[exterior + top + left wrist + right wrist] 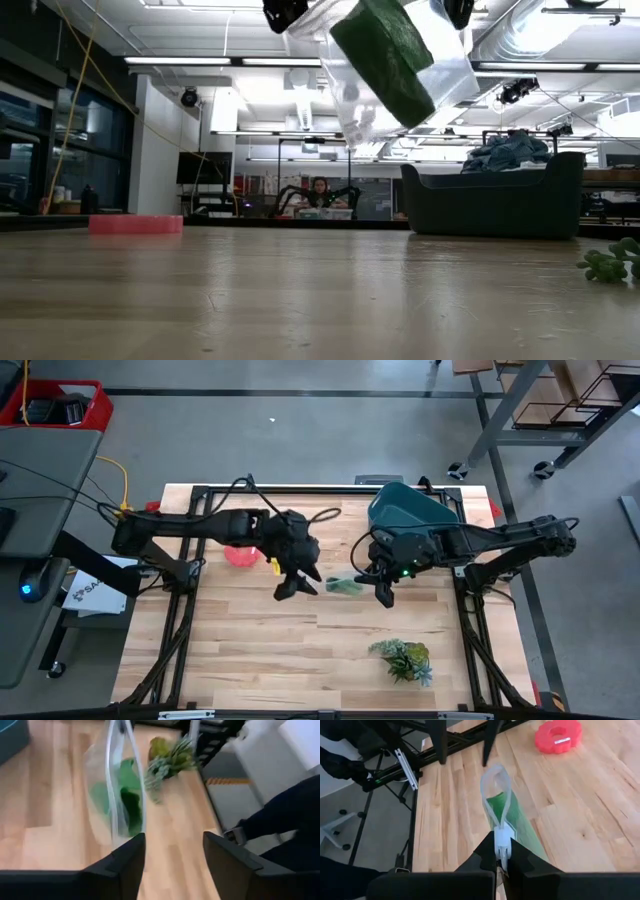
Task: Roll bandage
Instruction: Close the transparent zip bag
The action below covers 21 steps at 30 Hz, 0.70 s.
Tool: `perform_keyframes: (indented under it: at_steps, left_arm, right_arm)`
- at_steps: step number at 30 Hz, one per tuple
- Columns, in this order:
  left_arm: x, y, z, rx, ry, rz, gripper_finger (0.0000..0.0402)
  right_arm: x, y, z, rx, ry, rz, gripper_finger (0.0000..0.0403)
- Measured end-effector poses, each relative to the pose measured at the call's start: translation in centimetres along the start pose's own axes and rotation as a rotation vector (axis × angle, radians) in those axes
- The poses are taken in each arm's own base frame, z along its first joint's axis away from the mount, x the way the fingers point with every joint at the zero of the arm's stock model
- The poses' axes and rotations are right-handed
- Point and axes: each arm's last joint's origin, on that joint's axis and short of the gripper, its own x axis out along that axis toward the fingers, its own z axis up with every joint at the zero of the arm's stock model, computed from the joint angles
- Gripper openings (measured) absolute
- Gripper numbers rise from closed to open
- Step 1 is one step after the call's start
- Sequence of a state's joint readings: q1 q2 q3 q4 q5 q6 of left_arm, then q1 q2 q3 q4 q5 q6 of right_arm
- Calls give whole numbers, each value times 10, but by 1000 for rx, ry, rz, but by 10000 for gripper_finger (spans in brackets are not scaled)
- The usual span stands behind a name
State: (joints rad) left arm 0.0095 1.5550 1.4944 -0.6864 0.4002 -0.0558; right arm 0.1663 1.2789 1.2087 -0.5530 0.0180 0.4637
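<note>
Green bandage hangs in a clear bag; right pincer pinches its rim so the bag mouth faces the left pincer, spread empty at nine o'clock.

The bandage sits inside a bag hanging above the bench, between both grippers; the tub stands behind, the plant sprig in front.

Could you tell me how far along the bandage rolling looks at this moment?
Early. Done: the clear bag with the green bandage inside is lifted off the table. In hand: the right tool pinches the bag's edge shut, while the left tool stands open beside it, holding nothing. Left: taking the bandage out and rolling it.
</note>
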Motion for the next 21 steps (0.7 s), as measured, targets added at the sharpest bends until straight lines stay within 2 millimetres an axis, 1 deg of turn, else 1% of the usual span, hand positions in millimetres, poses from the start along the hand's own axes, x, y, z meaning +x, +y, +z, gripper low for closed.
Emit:
perform_keyframes:
  at_steps: [3,7,10,16,19,21]
  left_arm:
    - [2,2,-1,31,3,132,221]
    - [0,7,1,65,-8,285,244]
    - [2,4,0,72,-6,285,254]
    - [7,-11,-1,84,4,210,262]
    - [9,-13,-2,93,9,207,262]
    - [15,-11,-2,102,19,233,263]
  right_arm:
    - [0,-1,0,5,1,0,0]
    - [0,-1,0,5,1,0,0]
    - [0,-1,0,5,1,0,0]
    - [0,-1,0,2,5,-2,0]
    - [0,-1,0,2,5,-2,0]
    - [0,-1,0,-6,5,-2,0]
